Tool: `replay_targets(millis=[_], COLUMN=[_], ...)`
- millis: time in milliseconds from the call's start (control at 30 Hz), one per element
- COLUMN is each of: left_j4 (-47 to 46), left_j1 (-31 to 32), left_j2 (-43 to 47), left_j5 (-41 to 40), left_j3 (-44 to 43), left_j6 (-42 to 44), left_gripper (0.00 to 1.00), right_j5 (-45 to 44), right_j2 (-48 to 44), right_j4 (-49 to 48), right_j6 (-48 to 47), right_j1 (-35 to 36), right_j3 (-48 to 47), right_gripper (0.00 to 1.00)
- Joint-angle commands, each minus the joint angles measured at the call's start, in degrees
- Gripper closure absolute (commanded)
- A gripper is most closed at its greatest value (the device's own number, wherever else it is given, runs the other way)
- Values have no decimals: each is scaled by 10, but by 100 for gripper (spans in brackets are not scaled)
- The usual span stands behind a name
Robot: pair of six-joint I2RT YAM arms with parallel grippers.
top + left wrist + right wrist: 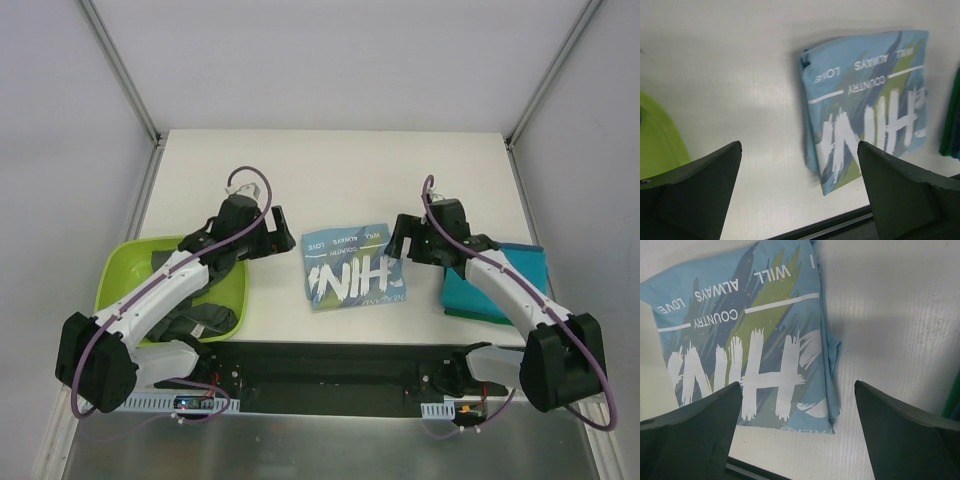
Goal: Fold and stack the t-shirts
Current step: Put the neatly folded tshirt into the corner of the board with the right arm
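Beyond the blue shirt (pixel 355 266) we see bare table (pixel 330 170), free for passing. Just left of the shirt the left gripper (pixel 287 232) hangs, jaws spread, with the tub (pixel 120 275) farther left. Over its right edge sits the right gripper (pixel 394 240), also spread, and the teal shirt (pixel 500 290) lies farther right. On its near side a black plate (pixel 330 365) bars the way.

The folded light blue printed t-shirt (pixel 355 265) lies flat mid-table, the teal t-shirt (pixel 460 297) folded nearby, and the dark grey t-shirts (pixel 195 320) crumpled in the tub (pixel 115 270).
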State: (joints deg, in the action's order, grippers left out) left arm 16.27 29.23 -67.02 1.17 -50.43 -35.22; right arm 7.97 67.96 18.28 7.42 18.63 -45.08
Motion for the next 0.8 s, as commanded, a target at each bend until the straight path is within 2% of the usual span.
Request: replay_targets(millis=[0, 133, 267, 533, 767], left_j4=[16, 13, 11, 3, -3], left_j1=[-8, -12, -22, -40, -48], left_j2=[15, -13, -41, -69, -63], left_j5=[-49, -51, -30, -16, -13], left_j3=[46, 48, 46, 53, 60], left_j6=[-9, -7, -10, -14, -17], left_gripper=[1, 1, 1, 1, 1], right_j5=[-34, -59, -128, -89, -141], right_j2=[45, 127, 181, 252, 282], right_j4=[-44, -44, -39, -65, -22], right_j6=[65, 94, 95, 108, 131], right_j1=[27, 49, 64, 84, 134], right_j3=[-2, -24, -47, -59, -71], right_gripper=[4, 4, 4, 1, 8])
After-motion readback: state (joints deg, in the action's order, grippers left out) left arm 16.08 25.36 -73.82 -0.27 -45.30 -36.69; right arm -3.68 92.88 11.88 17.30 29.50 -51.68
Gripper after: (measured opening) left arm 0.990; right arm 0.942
